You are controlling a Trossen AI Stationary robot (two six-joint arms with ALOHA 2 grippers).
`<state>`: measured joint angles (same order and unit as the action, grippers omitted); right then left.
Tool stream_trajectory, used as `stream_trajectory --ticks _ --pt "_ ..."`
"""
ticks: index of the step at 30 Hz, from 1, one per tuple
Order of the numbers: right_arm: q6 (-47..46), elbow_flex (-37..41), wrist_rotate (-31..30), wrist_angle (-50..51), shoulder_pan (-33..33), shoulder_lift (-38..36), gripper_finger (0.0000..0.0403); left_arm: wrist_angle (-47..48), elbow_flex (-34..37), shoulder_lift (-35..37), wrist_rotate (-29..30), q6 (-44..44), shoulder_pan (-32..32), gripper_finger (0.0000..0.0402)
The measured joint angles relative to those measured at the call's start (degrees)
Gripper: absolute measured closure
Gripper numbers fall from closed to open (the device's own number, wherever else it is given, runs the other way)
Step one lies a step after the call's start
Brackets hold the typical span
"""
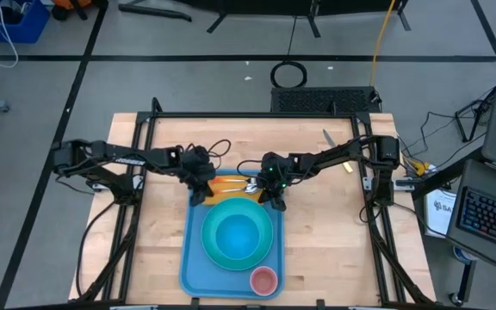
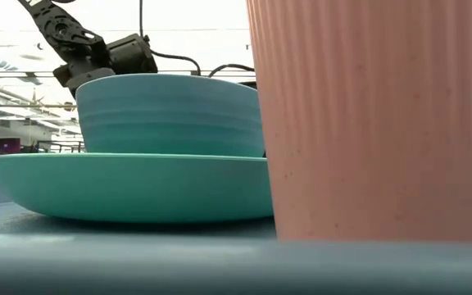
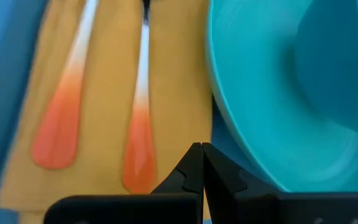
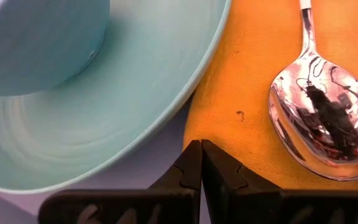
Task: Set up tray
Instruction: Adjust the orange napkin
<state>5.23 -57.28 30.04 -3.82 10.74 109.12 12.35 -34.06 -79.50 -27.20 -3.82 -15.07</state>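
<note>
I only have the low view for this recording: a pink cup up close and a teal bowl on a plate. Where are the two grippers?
Observer: Both are over the far end of the tray: left gripper and right gripper flank an orange napkin.
Operator: Anything on that napkin?
Observer: Yes, cutlery: two orange handles in the left wrist view and a spoon in the right wrist view.
Operator: Are the grippers holding anything?
Observer: No. Each wrist view shows its fingers shut together and empty, above the napkin beside the plate.
</note>
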Motion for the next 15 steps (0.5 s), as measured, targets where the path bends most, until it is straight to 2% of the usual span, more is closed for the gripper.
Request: stream_trajectory --ticks 6,15 --pt "0.0 0.0 -0.1 -0.2 -0.1 0.0 0.0403 2.0 0.0 -0.1 -1.3 -0.2 0.2 0.0401" --pt "0.0 0.0 -0.2 -0.3 -0.1 0.0 0.0403 -1.6 0.1 -4.7 -5.4 0.1 0.0 0.0401"
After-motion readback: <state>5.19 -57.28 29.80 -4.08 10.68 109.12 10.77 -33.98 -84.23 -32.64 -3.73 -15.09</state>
